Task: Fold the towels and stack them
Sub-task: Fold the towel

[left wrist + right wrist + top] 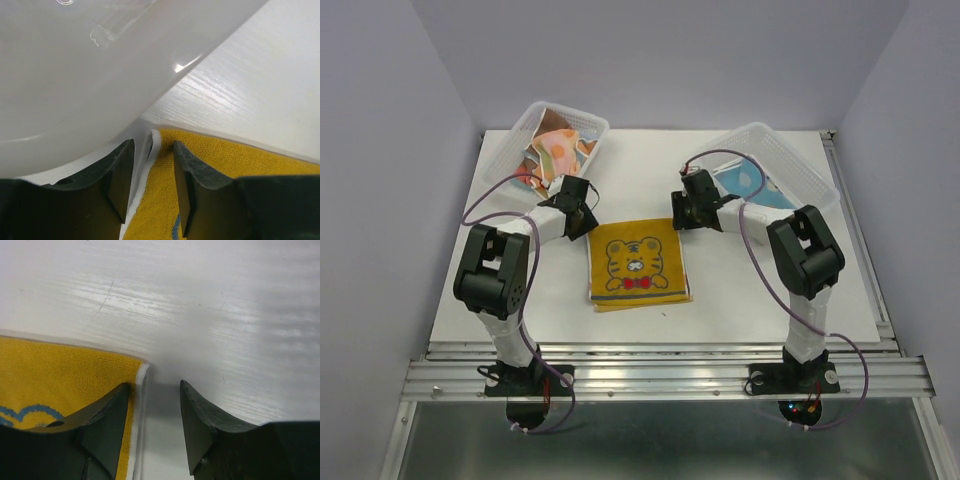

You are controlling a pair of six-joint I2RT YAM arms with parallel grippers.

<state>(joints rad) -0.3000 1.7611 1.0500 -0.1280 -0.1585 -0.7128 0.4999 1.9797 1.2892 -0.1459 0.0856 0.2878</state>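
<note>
1. The yellow tiger towel (638, 265) lies flat and face-up on the white table (770, 290), between my two arms, with its far edge toward the baskets. A lower layer shows past its near and right edges, so I judge the folding has already started.
2. My left gripper (585, 222) is down at the towel's far left corner. On the left wrist view its fingers (120, 175) stand partly apart, with the white hem (154, 145) rising in the gap. One finger is off the cloth and the other is over the yellow pile. Nothing is pinched yet.
3. My right gripper (680, 222) mirrors this at the far right corner. One finger is over the yellow cloth and the other over bare table, with the hem lying in the gap. The jaws are partly apart and hold nothing.
4. Straddling both far corners at once makes sense. Pinched together, they would let me carry the far edge toward me without skewing the towel.
5. The left basket (570, 110), just behind the left gripper, holds crumpled patterned towels (558, 148). Its clear wall fills much of the left wrist view, so room is tight there. The right basket (798, 160) holds a light blue towel (740, 180).
6. My worry is that the fingertips sit low on the table, and a thin hem could slip out of the pinch.
</note>
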